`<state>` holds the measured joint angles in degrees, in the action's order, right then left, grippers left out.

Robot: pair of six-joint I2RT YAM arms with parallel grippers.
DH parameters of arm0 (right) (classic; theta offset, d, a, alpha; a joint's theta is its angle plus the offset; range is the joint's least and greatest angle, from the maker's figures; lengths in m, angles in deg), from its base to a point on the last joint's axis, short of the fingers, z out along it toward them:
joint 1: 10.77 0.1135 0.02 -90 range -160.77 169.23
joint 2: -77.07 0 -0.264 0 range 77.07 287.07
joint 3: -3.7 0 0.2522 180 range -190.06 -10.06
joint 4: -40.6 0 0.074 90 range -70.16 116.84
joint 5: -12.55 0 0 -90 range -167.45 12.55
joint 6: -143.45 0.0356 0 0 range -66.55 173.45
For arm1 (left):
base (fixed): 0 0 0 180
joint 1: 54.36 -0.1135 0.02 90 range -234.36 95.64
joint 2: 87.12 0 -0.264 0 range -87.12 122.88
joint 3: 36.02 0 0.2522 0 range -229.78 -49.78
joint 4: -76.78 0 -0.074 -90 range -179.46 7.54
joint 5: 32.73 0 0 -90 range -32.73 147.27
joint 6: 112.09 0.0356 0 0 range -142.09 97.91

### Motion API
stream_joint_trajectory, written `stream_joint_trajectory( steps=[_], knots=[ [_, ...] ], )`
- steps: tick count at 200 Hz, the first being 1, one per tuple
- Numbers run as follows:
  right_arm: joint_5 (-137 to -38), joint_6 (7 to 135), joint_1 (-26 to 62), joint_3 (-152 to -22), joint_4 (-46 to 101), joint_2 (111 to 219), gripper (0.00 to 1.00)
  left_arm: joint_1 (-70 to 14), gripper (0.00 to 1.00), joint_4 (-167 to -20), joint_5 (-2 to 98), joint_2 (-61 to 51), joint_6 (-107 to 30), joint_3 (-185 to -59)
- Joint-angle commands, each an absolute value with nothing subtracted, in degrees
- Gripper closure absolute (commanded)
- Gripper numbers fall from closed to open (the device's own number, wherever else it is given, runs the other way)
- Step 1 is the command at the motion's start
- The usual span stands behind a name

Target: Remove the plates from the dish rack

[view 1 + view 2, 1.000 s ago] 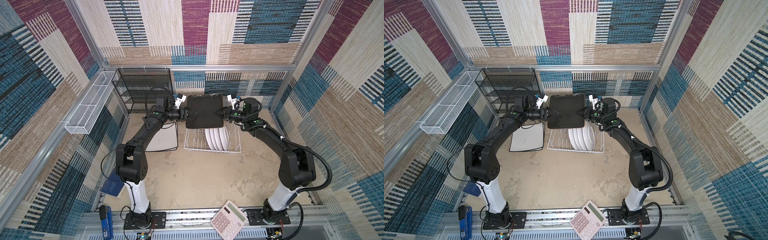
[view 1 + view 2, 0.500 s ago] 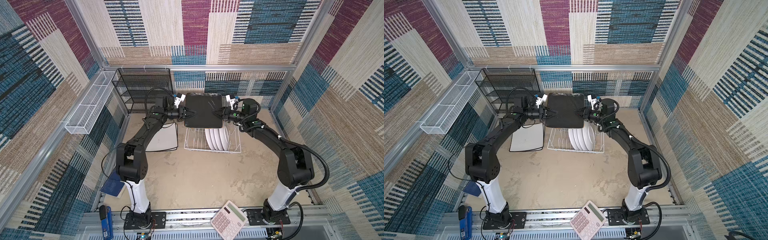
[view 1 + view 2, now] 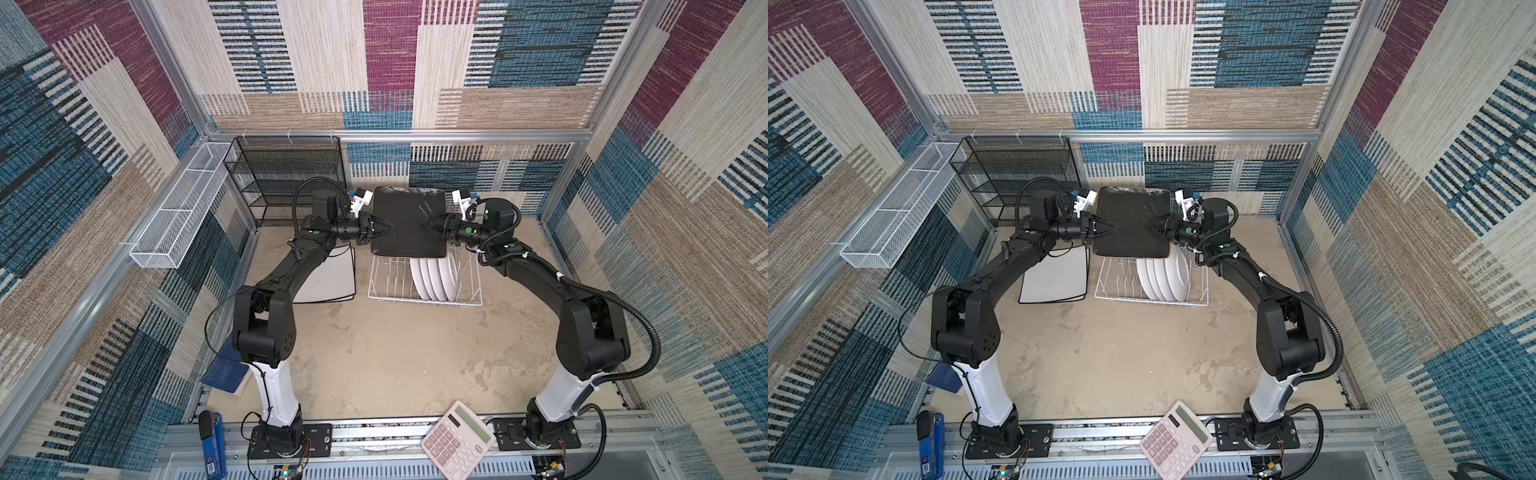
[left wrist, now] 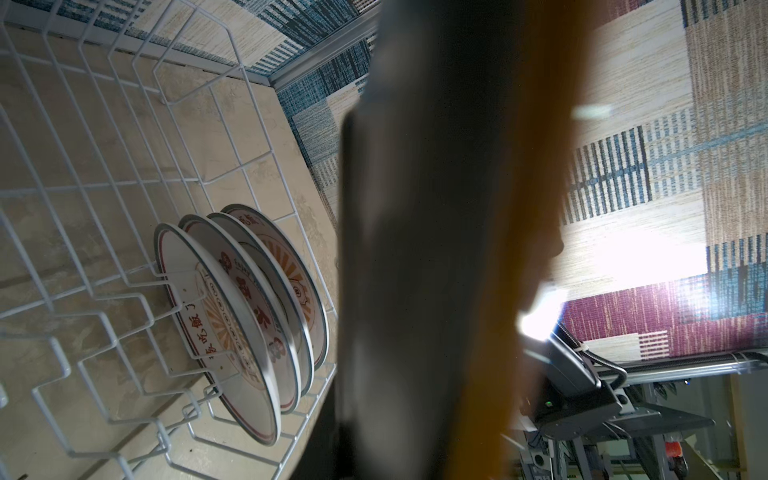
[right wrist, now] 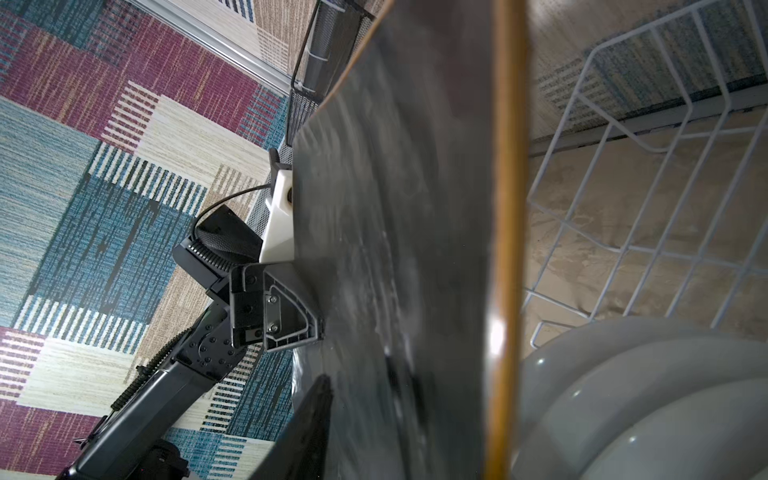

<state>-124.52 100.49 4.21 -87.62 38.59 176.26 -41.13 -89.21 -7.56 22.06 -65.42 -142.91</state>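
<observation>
Sandy tabletop [image 3: 395, 361]: a white square plate [image 3: 328, 278] lies flat just left of the dish rack [image 3: 386, 286], with four round plates [image 3: 432, 278] upright in its right half. Over the rack's far end, my left pincer [image 3: 390, 227] pinches the black plate [image 3: 409, 216] at its left rim. My right pincer [image 3: 424, 224] is at the right rim, can't tell if it grips.

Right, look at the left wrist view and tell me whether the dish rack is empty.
No, four round printed plates stand on edge between the prongs of the dish rack.
</observation>
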Motion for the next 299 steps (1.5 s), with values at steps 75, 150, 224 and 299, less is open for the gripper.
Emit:
stream_joint_trajectory(
  steps=[75, 150, 224, 299],
  knots=[
    [-111.89, 81.91, 4.46, -91.60, 23.16, 169.94, 0.01, -43.05, 1.00, -73.23, -2.17, 15.44, -52.33, -148.82],
    [-100.56, 58.07, 11.33, -90.82, 17.36, 164.14, 0.01, -47.13, 1.00, -47.28, 11.84, 11.70, -37.11, -160.61],
    [-98.97, 46.70, 17.46, -89.86, 14.28, 164.46, 0.01, -52.12, 1.00, -32.26, 26.66, 8.87, -29.68, -166.01],
    [-97.74, 47.36, 19.44, -91.28, 12.09, 167.08, 0.01, -59.13, 1.00, -29.82, 26.80, 9.40, -26.76, -159.40]
  ],
)
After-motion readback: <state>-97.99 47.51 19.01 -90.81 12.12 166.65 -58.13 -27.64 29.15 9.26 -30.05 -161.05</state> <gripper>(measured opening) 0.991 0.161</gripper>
